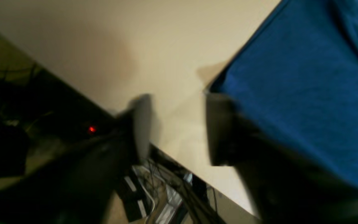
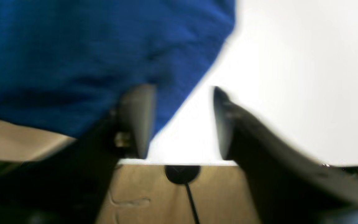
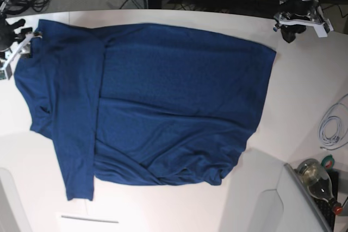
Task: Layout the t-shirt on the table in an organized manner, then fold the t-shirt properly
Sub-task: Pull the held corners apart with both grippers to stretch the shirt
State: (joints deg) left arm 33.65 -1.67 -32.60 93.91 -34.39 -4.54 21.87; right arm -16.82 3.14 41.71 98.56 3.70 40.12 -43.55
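Left wrist view: left gripper (image 1: 177, 124), jaws standing well apart with bare table (image 1: 110, 46) between them, nothing held. The t-shirt (image 1: 306, 93), dark blue, fills the right of the frame; one finger (image 1: 219, 130) sits at the cloth's corner, and the blur leaves contact uncertain. Cables (image 1: 166, 193) and a red light (image 1: 92, 129) show past the table edge, lower left.

Right wrist view: right gripper (image 2: 182, 121), jaws likewise parted, empty. T-shirt covers the upper left; white table to the right. One finger (image 2: 138, 118) lies against the cloth's edge.

Base view: t-shirt spread across the middle of the table, sleeves at the left, wrinkled along the lower edge. Left gripper (image 3: 288, 32) at upper right, just off the shirt's corner. Right gripper (image 3: 22, 42) at upper left, by the shirt's corner. White cable (image 3: 333, 129) and a glass bottle (image 3: 315, 175) at lower right.
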